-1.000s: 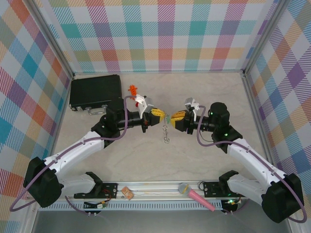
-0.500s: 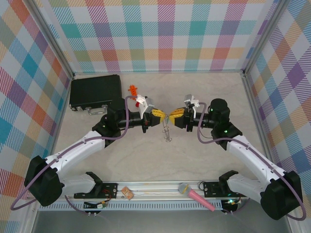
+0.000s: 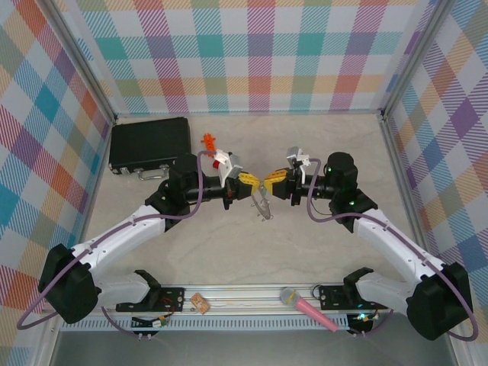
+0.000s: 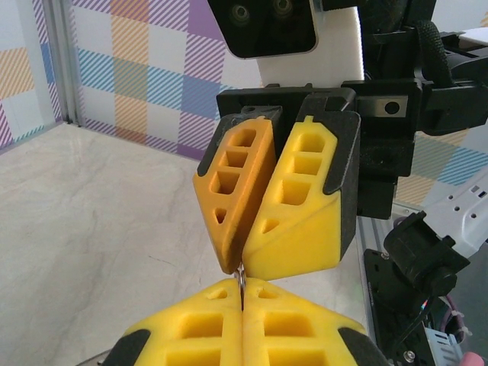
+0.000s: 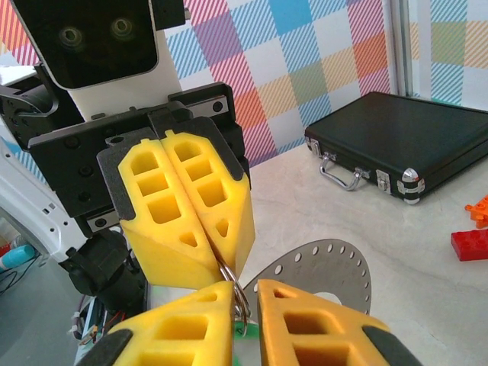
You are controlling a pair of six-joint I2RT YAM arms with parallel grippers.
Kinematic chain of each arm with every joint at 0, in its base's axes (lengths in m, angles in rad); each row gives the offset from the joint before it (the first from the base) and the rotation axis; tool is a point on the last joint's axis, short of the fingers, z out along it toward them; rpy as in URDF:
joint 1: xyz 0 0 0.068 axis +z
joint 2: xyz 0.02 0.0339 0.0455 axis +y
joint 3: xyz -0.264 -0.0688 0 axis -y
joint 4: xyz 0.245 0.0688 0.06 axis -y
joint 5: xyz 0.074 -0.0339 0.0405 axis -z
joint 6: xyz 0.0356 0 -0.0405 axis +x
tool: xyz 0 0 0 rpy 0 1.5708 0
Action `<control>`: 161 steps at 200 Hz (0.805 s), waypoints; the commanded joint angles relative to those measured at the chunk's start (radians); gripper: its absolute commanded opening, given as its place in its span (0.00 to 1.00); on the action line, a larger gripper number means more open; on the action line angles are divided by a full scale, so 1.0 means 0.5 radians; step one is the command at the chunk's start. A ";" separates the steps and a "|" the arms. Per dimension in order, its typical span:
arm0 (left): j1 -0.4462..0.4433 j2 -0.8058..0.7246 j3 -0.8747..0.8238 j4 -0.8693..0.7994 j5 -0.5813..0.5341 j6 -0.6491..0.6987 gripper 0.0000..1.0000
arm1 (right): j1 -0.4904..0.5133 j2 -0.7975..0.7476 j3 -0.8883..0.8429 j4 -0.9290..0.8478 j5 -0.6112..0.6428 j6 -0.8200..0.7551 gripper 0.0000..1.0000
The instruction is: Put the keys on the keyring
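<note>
My two grippers meet tip to tip above the middle of the table. The left gripper [image 3: 253,183] [image 4: 242,290] is shut on the thin silver keyring [image 4: 241,279] [image 5: 242,296], which stands edge-on between its yellow fingers. The right gripper [image 3: 269,183] [image 5: 245,299] presses against the same ring from the opposite side. A bit of the key's green head [image 5: 245,330] fills the gap deep between the right fingers. The key's blade is hidden. A thin metal piece [image 3: 262,209] dangles below the ring.
A black case [image 3: 149,145] [image 5: 404,145] lies at the back left, with an orange toy piece [image 3: 207,141] beside it and a red block [image 5: 473,244] nearby. A grey perforated disc [image 5: 328,267] shows behind the right fingers. A pink microphone [image 3: 307,307] rests on the front rail.
The right gripper has moved only slightly, staying close to the left gripper's tips. The green key no longer shows between them from above. The left arm has barely moved.
</note>
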 commanded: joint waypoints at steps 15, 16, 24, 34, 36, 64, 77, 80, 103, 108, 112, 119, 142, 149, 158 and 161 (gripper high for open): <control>-0.015 -0.003 0.051 0.076 0.037 -0.023 0.00 | -0.005 0.004 0.055 -0.019 -0.054 -0.034 0.03; -0.013 -0.003 0.050 0.074 0.037 -0.023 0.00 | -0.005 0.006 0.054 -0.021 -0.053 -0.035 0.03; -0.015 -0.004 0.047 0.077 0.033 -0.022 0.00 | -0.005 0.000 0.047 -0.023 -0.054 -0.036 0.00; -0.015 -0.006 0.046 0.087 0.036 -0.028 0.00 | -0.005 -0.006 0.039 -0.032 -0.051 -0.039 0.00; -0.015 -0.006 0.048 0.088 0.032 -0.031 0.00 | -0.005 -0.006 0.038 -0.032 -0.049 -0.039 0.00; -0.015 -0.028 0.021 0.157 -0.013 -0.067 0.00 | -0.005 -0.034 0.003 -0.044 -0.014 -0.045 0.00; -0.015 -0.043 -0.006 0.239 -0.032 -0.104 0.00 | -0.005 -0.039 -0.014 -0.061 0.002 -0.057 0.00; -0.015 -0.046 -0.016 0.263 -0.038 -0.117 0.00 | -0.004 -0.039 -0.019 -0.064 0.006 -0.057 0.00; -0.015 -0.049 -0.067 0.495 -0.046 -0.268 0.00 | -0.005 -0.025 -0.051 -0.068 0.007 -0.044 0.00; -0.015 -0.044 -0.080 0.557 -0.048 -0.313 0.00 | -0.005 -0.023 -0.056 -0.063 0.004 -0.040 0.00; -0.015 -0.043 -0.090 0.604 -0.049 -0.342 0.00 | -0.005 -0.021 -0.062 -0.058 0.003 -0.036 0.00; -0.015 -0.036 -0.107 0.684 -0.049 -0.391 0.00 | -0.003 -0.020 -0.070 -0.048 0.008 -0.025 0.00; -0.018 0.008 -0.137 0.891 -0.040 -0.524 0.00 | -0.007 -0.020 -0.093 -0.009 0.006 0.009 0.00; -0.022 0.023 -0.142 0.941 -0.037 -0.554 0.00 | -0.005 -0.017 -0.092 0.005 0.003 0.023 0.00; -0.034 0.046 -0.154 1.006 -0.048 -0.584 0.00 | -0.005 -0.011 -0.102 0.045 -0.005 0.053 0.00; -0.040 0.057 -0.160 1.031 -0.051 -0.594 0.00 | -0.005 -0.009 -0.105 0.067 -0.008 0.067 0.00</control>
